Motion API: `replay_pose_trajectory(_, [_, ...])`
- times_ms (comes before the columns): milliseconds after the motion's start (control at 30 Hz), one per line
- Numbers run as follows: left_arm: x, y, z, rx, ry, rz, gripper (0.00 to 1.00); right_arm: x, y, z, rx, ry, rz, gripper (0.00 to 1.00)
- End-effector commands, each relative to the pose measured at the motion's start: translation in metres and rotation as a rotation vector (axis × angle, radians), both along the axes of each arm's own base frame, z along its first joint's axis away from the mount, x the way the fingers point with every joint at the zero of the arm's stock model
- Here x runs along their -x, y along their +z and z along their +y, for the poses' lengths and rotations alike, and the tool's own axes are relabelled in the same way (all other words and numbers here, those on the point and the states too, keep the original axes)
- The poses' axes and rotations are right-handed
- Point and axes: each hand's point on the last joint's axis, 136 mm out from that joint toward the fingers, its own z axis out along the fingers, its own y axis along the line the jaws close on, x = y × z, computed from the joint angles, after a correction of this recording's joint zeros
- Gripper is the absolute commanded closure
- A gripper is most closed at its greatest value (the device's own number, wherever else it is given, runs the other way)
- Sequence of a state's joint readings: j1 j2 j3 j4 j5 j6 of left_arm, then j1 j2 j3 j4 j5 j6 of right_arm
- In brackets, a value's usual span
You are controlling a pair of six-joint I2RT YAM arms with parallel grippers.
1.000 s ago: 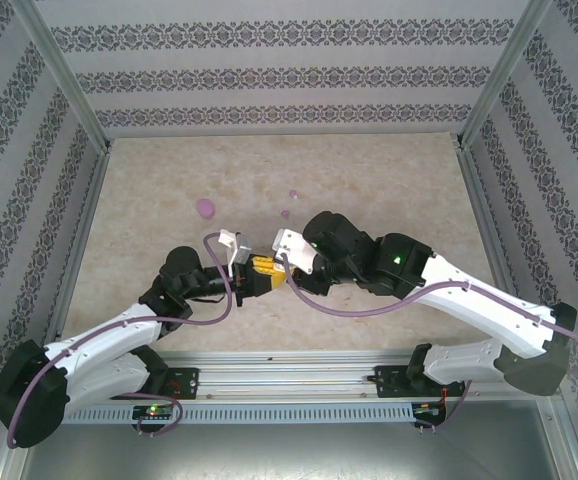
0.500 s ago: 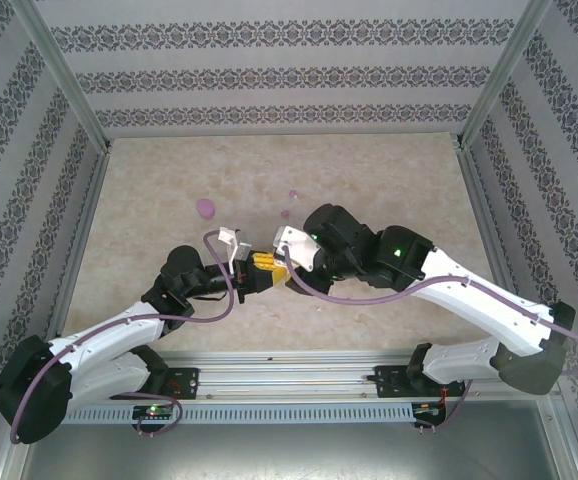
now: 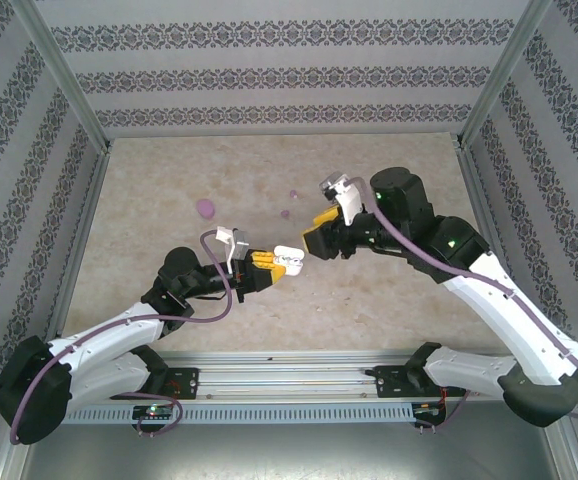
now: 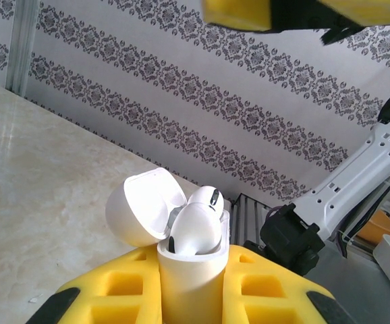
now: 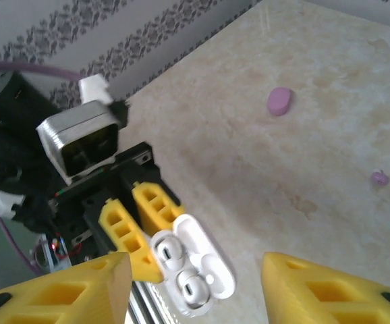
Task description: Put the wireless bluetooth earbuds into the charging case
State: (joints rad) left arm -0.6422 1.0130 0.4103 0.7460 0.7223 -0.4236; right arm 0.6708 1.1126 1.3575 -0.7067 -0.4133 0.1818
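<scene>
Charging case [image 4: 188,270] stands upright at the lower centre of the left wrist view, clamped in the left gripper [image 3: 267,263]. Its lid [image 4: 144,206] is swung open to the left and two white earbuds [image 4: 202,216] sit inside. Just right of centre in the overhead view hangs the right gripper [image 3: 319,230], jaws parted and holding nothing, apart from the case. Two tiny pale purple earbuds [image 3: 292,194] lie on the table [image 3: 149,180] above centre, with a larger purple oval [image 3: 206,207] to their left.

Four earbuds [image 5: 170,250] [image 5: 193,289] [image 3: 291,193] [image 3: 285,213], two cases [image 4: 188,283] [image 3: 205,207], two grippers [image 3: 269,263] [image 3: 319,232]
</scene>
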Motion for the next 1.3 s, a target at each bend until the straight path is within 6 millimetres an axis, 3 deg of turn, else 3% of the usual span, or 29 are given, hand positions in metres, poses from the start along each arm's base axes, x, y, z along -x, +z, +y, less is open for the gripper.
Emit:
replay_pose_trajectory(0, [0.008,0.021,0.000,0.057,-0.024,-0.074,1.00,-0.019,-0.008,0.000,-0.153,-0.115,0.212,0.44])
replay_pose_trajectory(233, [0.008,0.021,-0.007,0.063,-0.065,-0.080,1.00,-0.044,-0.032,-0.001,-0.314,-0.205,0.475,0.43])
replay_pose_trajectory(467, [0.000,0.027,-0.018,0.074,-0.092,-0.107,1.00,-0.038,-0.066,0.009,-0.287,-0.188,0.671,0.44])
replay_pose_trajectory(700, [-0.010,0.029,-0.026,0.096,-0.103,-0.108,1.00,-0.029,-0.080,0.016,-0.263,-0.153,0.751,0.45])
replay_pose_trajectory(867, [-0.018,0.023,-0.030,0.074,-0.091,-0.090,1.00,-0.022,-0.073,0.022,-0.276,-0.092,0.757,0.45])
replay_pose_trajectory(1067, [-0.036,0.000,-0.027,-0.019,0.014,-0.012,1.00,-0.009,-0.055,0.024,-0.294,-0.011,0.726,0.46])
replay_pose_trajectory(1167, [-0.042,-0.012,-0.022,-0.074,0.071,0.037,1.00,-0.002,-0.041,0.020,-0.293,0.032,0.672,0.47])
replay_pose_trajectory(1267, [-0.045,-0.027,-0.015,-0.132,0.116,0.100,1.00,0.002,-0.014,0.007,-0.306,0.042,0.537,0.47])
